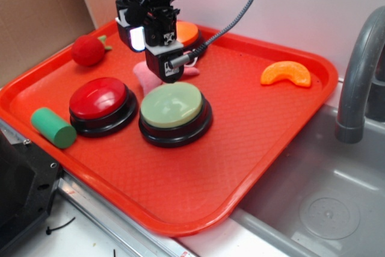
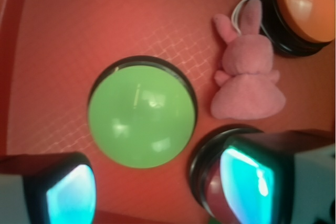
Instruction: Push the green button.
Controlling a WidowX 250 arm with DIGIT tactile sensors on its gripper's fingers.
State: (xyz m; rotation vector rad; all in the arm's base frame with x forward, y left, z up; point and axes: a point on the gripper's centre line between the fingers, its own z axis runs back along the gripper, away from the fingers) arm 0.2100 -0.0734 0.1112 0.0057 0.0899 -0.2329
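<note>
Green button (image 1: pixel 171 105): pale green dome, black round base.

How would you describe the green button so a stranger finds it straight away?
On the red tray, three big domed buttons sit on black bases. The green button is the middle one, below the gripper, by the pink bunny. Its pale green top distinguishes it from the red and orange ones.

green button (image 1: pixel 172 105) mid-tray (image 1: pixel 180 203) | red button (image 1: pixel 99 99) left | plush rabbit (image 2: pixel 247 72) behind
</note>
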